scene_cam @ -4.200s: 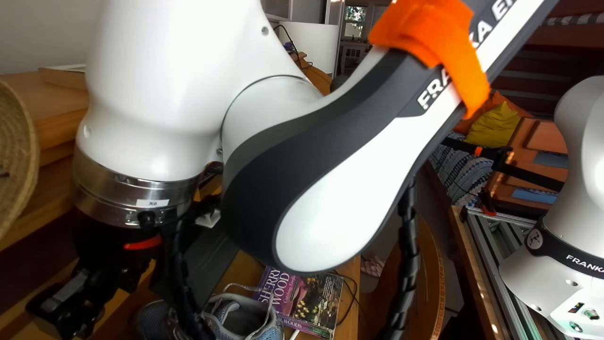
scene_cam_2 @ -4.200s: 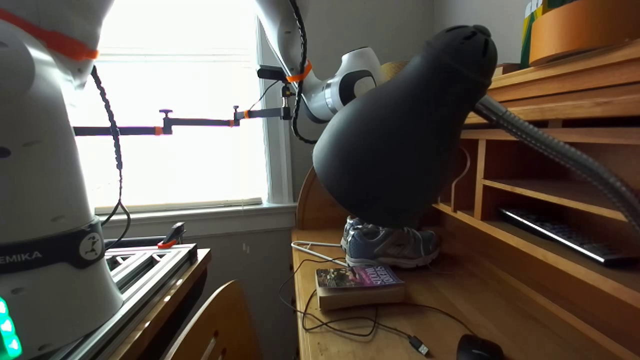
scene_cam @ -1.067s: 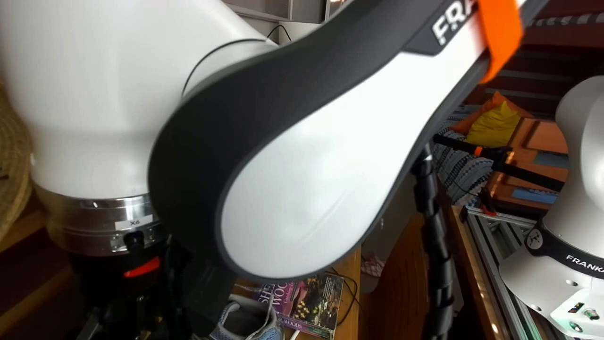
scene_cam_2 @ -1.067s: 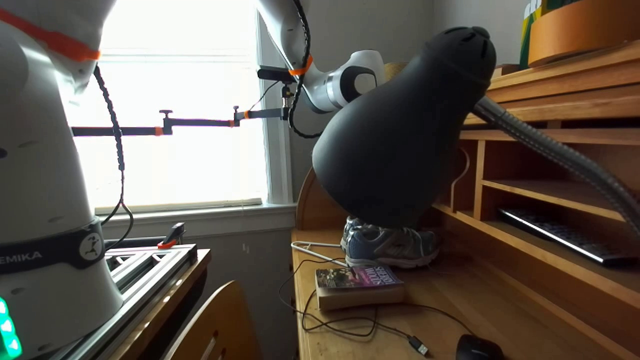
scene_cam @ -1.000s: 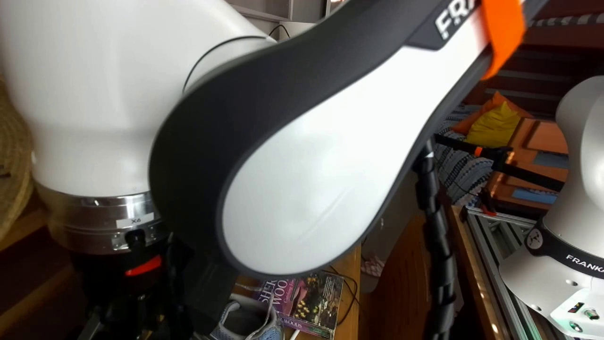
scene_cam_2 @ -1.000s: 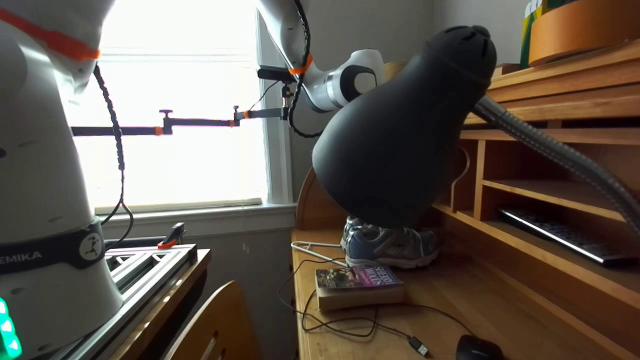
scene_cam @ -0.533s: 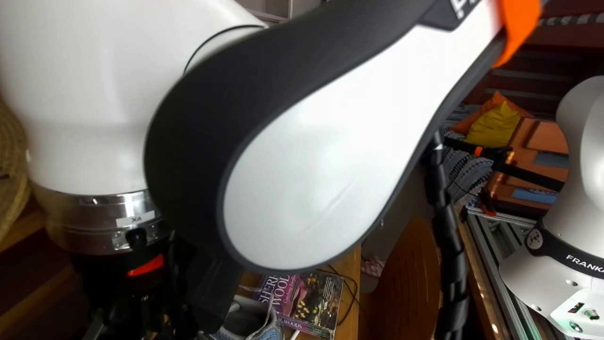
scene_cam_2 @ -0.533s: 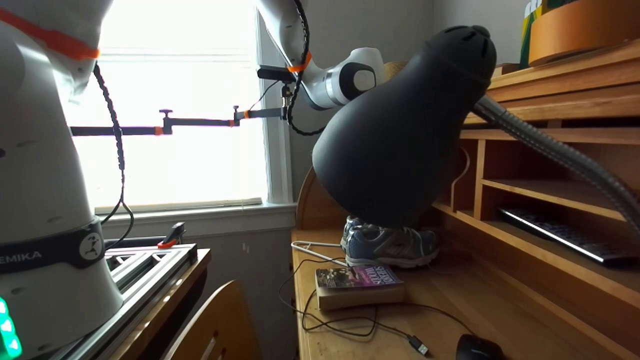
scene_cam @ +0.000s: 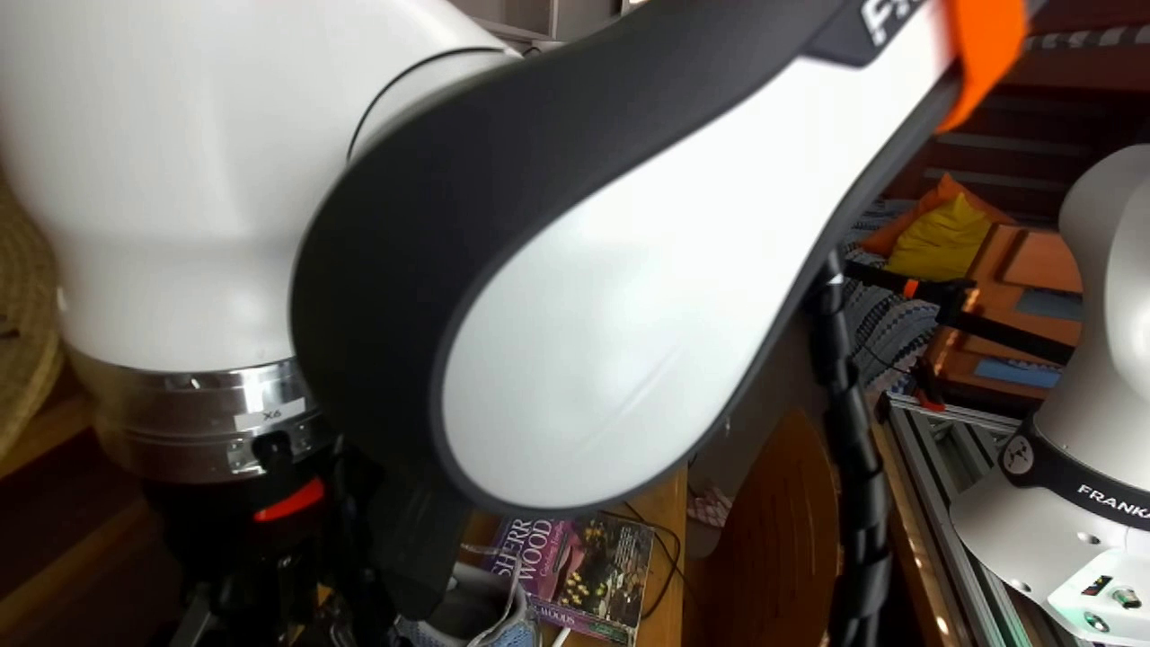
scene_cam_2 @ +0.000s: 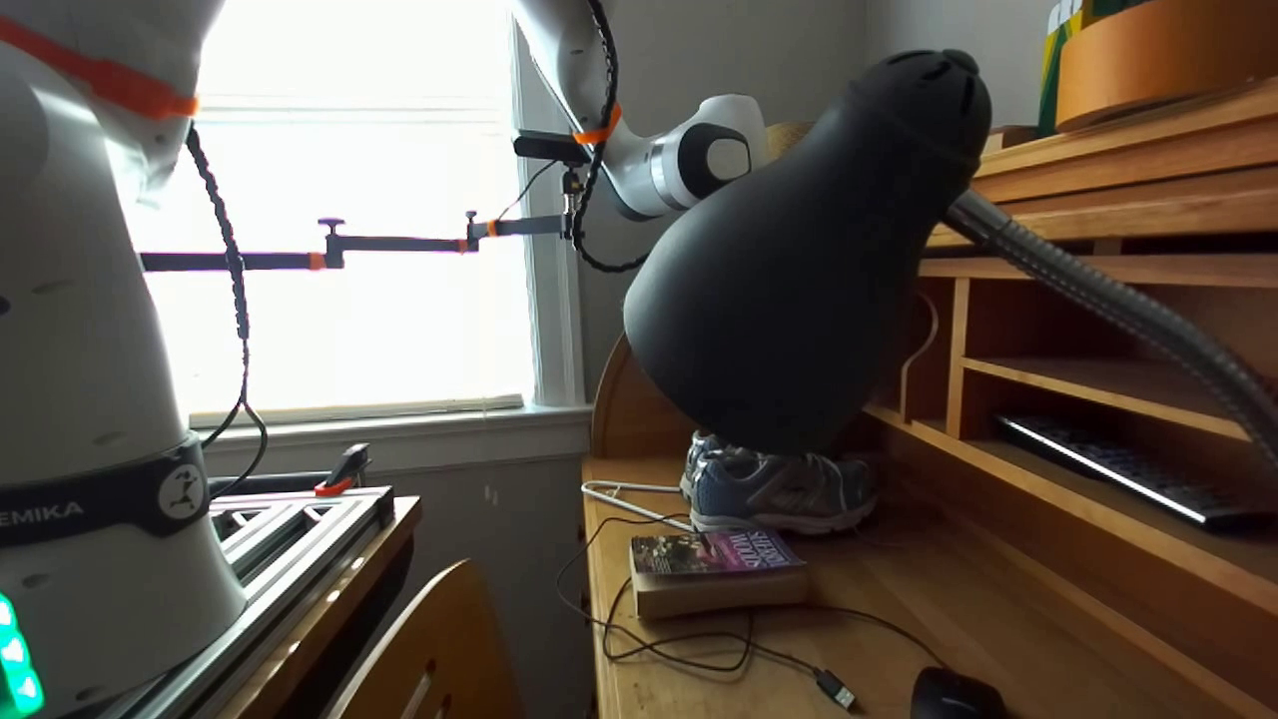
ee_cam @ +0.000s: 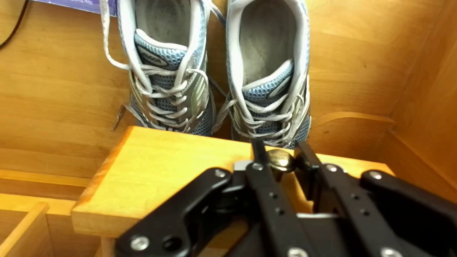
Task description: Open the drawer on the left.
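Honey-coloured wooden drawer [ee_cam: 171,160], wide and flat-fronted, at the toe end of a pair of blue-and-grey laced running shoes [ee_cam: 166,67]; in the wrist view its front overlaps both toes. Front stands forward of the open wooden pigeonholes [scene_cam_2: 1108,384] of like colour, which run along the shoes' toe side; how far the drawer is out, cannot tell. Small round brass-coloured knob [ee_cam: 281,160] on the front, in line with the toe of one shoe.

Black two-fingered hand [ee_cam: 281,150] at the knob, by the shoe toes. Fingertips only slightly apart, one each side; knob fills the space and is held between them.

Shoes stand upright on the honey-coloured wooden bench [ee_cam: 53,107]. Thick purple-covered paperback book [scene_cam_2: 714,574] flat, by the heel of one shoe. Thin black cable with USB plug [scene_cam_2: 837,689] in loops beyond the book, away from the shoes; rounded black mouse [scene_cam_2: 956,694] farther off again. Slim black keyboard [scene_cam_2: 1128,469] in a pigeonhole, past the shoe toes.

In an exterior view, dark-grey bell-shaped lamp [scene_cam_2: 789,290] above the shoes, hiding the end of the white-and-black robot arm [scene_cam_2: 639,175]. In an exterior view the arm, ringed by an orange strap [scene_cam: 984,58], covers much of the scene, shoe and book showing below; hand there too dark to read.
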You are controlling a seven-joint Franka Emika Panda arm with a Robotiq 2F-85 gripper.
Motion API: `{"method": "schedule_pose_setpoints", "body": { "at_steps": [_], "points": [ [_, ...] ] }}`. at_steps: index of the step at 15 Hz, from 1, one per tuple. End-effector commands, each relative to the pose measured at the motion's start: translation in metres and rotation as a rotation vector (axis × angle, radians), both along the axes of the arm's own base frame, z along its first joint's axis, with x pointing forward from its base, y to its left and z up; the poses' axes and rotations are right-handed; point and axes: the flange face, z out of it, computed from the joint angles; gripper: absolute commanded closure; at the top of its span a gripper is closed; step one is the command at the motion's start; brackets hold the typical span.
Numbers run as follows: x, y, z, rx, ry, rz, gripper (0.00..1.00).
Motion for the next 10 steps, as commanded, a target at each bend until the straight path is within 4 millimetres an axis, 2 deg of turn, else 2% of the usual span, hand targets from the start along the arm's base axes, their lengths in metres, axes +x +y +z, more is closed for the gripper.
{"method": "schedule_pose_setpoints", "body": {
  "at_steps": [1,10],
  "points": [
    [-0.0127,0.0025,-0.0033,-0.024,0.038,0.053,0.94],
    [-0.0173,0.0025,-0.006,-0.02,0.065,0.072,0.94]
  ]
}}
